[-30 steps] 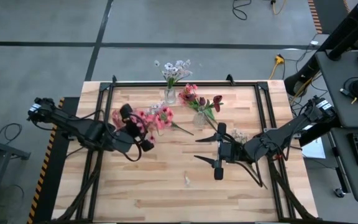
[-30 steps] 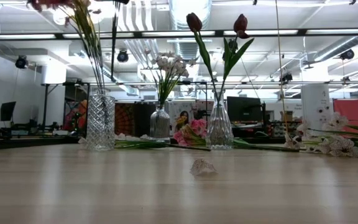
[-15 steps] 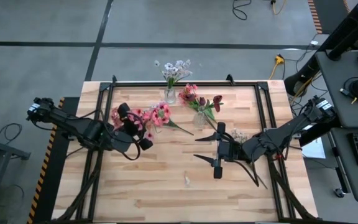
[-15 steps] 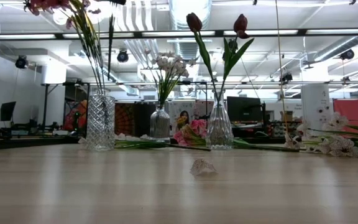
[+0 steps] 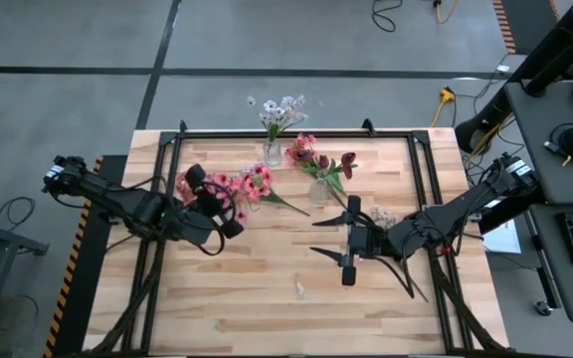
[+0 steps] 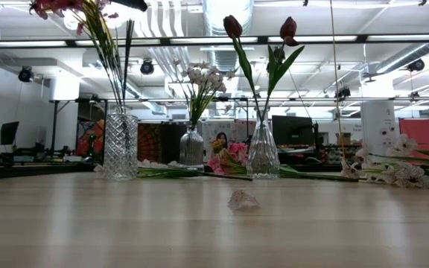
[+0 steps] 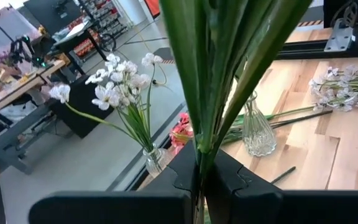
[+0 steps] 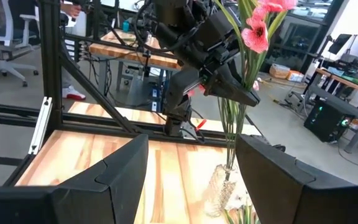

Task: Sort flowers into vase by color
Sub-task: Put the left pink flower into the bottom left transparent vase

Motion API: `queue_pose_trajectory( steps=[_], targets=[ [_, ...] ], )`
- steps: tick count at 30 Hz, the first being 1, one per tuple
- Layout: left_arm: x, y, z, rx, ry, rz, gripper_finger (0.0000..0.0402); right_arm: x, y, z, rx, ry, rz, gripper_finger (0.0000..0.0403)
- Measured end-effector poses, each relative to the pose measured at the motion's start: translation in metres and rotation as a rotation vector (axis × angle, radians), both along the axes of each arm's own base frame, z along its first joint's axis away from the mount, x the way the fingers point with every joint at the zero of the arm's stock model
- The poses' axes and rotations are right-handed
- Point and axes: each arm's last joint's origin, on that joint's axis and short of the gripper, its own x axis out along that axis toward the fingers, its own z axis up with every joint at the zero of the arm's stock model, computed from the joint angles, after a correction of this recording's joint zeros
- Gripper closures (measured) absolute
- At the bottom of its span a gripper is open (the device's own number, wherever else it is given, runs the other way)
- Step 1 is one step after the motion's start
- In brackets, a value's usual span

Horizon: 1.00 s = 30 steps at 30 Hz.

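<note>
Pink flowers [image 5: 250, 184] stand clenched by their stalks in the left gripper [image 5: 229, 221], whose fingers [image 7: 185, 177] press together on the green stems [image 7: 211, 81] in the left wrist view; the stalks run down from those fingers into the cut-glass vase [image 6: 121, 144] at the tabletop's [image 5: 267, 298] left rear, and the blossoms rise above the fingers, out past the vase's mouth. Beyond the left fingers, a small vase [image 5: 273, 153] at the far edge holds white flowers [image 5: 279, 109], and beside it a slim vase [image 5: 318, 189] holds dark red tulips [image 6: 232, 27] and [image 6: 289, 30], with more pink blossoms [image 6: 228, 159] lying on the tabletop at its foot. The right gripper [image 5: 349, 239] hovers over the middle of the tabletop with its fingers [image 8: 104, 177] released and spread wide, holding nothing. Just beside that gripper, on the side away from the left arm, a loose bunch of white flowers [image 6: 401, 170] lies flat on the tabletop. A small pale scrap [image 5: 299, 289] lies alone on the bare wood, nearer the front edge than either pair of fingers.
</note>
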Motion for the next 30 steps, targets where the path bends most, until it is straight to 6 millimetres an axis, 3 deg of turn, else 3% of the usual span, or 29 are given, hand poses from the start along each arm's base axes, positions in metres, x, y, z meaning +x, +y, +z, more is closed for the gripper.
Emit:
queue_pose_trajectory(
  steps=[30],
  targets=[
    [0.0001,0.0082,-0.0039,-0.070,-0.081,0.100,0.0401,0.0000,0.0000,-0.0002,0.004,0.001,0.000,0.0167]
  ],
)
